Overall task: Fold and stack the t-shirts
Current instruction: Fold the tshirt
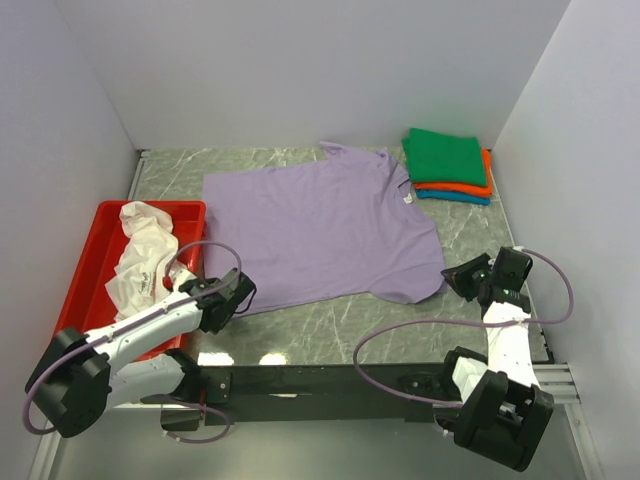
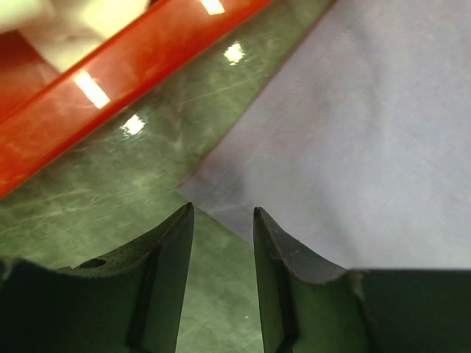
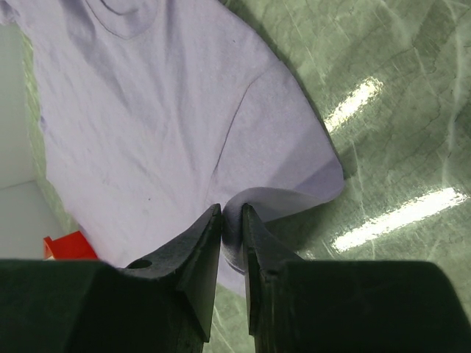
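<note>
**Past halfway, with two left to fold**

Judging by the far right corner of the counter [image 1: 330, 325], done with three: green shirt [image 1: 445, 155] folded on top, orange shirt [image 1: 482, 185] under it, teal shirt [image 1: 455, 198] at the bottom, the lower two showing only as edges.

Working now on the lavender shirt [image 1: 320, 225], spread flat across the middle of the counter, lengthwise between the tray [image 1: 185, 212] and the green shirt. No fold in it yet.

Pinching a ridge of cloth at the near sleeve [image 3: 294, 125] with the right tool [image 3: 232, 209], with jaws pressed together on the fabric and a pucker raised between them. Holding the left tool [image 2: 223, 212] spread, with nothing between the jaws, poised just short of the near hem corner [image 2: 193, 190]. Impossible to tell whether touching the counter there.

Left to do, by the look of it:
- Close on that corner, fold the lavender shirt and set it on the green shirt.
- Fetch the white shirt [image 1: 140, 262], lying crumpled in the tray at the left edge.
- Flatten it, fold it and add it on top.

Roughly three of five finished, so somewhat past the midpoint. Probably the fussier work ahead, given the crumpled state of the last one.
</note>
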